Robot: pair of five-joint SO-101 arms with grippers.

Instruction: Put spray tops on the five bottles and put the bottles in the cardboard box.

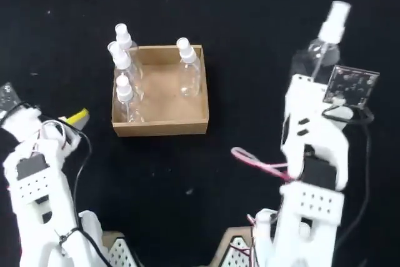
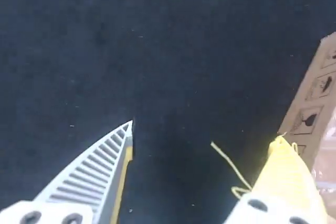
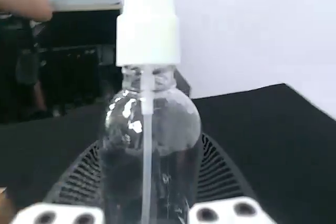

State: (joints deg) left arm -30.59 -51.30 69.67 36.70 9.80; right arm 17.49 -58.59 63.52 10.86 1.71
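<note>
Right jaws: I see them clenched on a capped bottle, over the bench, well right of the box.
Left jaws: released, low beside the box.
Box: four bottles inside, tops on.

**Surfaces, seen from my console**

I see the table covered in black matt cloth flecked with lint. The cardboard box is printed brown paperboard, dull and smooth. The bottle is clear, glossy plastic catching bright highlights; its spray top is smooth white plastic. The left gripper is white plastic, one finger ribbed, the other wrapped in a yellow covering with a frayed thread.
</note>
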